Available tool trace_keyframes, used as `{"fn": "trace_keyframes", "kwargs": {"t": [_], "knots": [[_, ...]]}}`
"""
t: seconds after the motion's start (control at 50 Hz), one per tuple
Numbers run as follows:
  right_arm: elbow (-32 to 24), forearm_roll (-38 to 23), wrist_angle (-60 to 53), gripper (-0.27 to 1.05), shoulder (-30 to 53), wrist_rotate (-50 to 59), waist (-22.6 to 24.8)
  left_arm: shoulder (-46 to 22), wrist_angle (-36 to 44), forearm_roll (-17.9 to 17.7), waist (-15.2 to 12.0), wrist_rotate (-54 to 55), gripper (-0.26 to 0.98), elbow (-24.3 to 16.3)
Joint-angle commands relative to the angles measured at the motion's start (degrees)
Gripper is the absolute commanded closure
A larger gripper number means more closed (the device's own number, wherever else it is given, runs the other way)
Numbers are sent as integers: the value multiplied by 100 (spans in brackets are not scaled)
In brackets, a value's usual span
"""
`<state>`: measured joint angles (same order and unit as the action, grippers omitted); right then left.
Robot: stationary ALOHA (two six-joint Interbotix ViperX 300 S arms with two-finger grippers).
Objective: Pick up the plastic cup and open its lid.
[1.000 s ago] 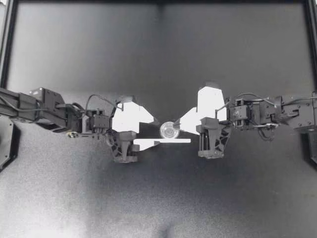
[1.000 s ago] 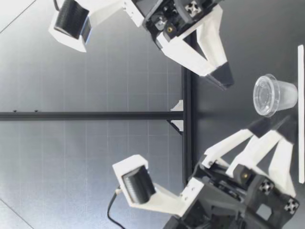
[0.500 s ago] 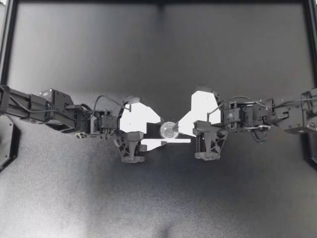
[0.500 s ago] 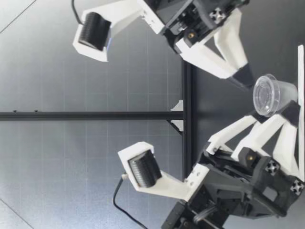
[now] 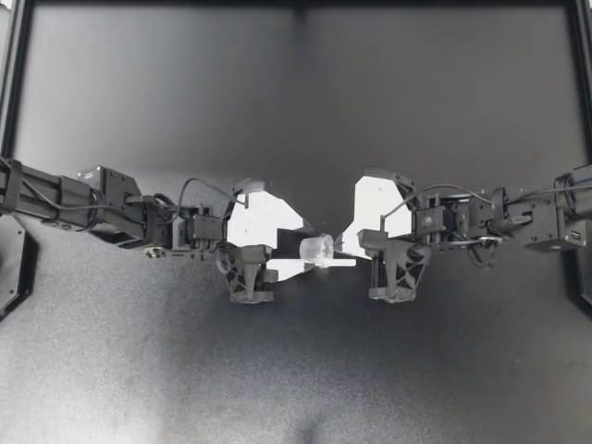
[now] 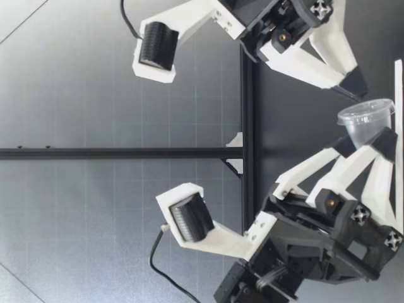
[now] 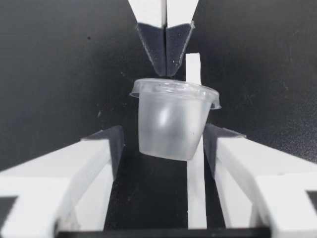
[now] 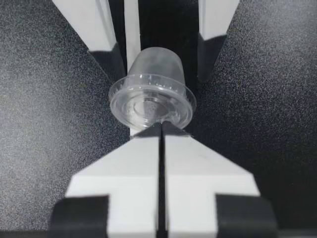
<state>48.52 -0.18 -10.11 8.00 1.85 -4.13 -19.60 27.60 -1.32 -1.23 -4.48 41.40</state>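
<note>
The small clear plastic cup with its lid on leans over at the table's middle, its lid facing my right gripper. That gripper is shut, and its joined tips touch the lid's rim. My left gripper is open around the cup, with a gap showing at each finger. In the low view the cup tilts between the right gripper's tip and the left fingers, which hide its base.
A thin white strip lies flat on the black table, running under the cup and between the left fingers. The dark frame rail borders the table at both sides and at the back.
Both arms closed in on the cup. The left fingers came around it, and the right gripper's shut tips reached the lid. The cup went from upright to tilted.
</note>
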Motion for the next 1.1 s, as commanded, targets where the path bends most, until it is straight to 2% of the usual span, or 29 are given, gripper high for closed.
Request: {"fn": "trace_keyframes", "kwargs": {"t": [0.0, 0.36, 0.6, 0.82, 1.08], "knots": [[-88, 0, -44, 99, -70, 9, 26, 70, 9, 0, -18, 0, 18, -123], [-237, 0, -62, 99, 123, 0, 53, -70, -141, 9, -18, 0, 18, -308], [-246, 0, -62, 99, 132, 0, 44, -70, -176, 9, -18, 0, 28, -325], [-255, 0, -70, 99, 132, 0, 44, -70, -176, 18, -18, 0, 31, -369], [-167, 0, -70, 99, -123, 18, 44, 18, -176, 9, -18, 18, 58, -281]]}}
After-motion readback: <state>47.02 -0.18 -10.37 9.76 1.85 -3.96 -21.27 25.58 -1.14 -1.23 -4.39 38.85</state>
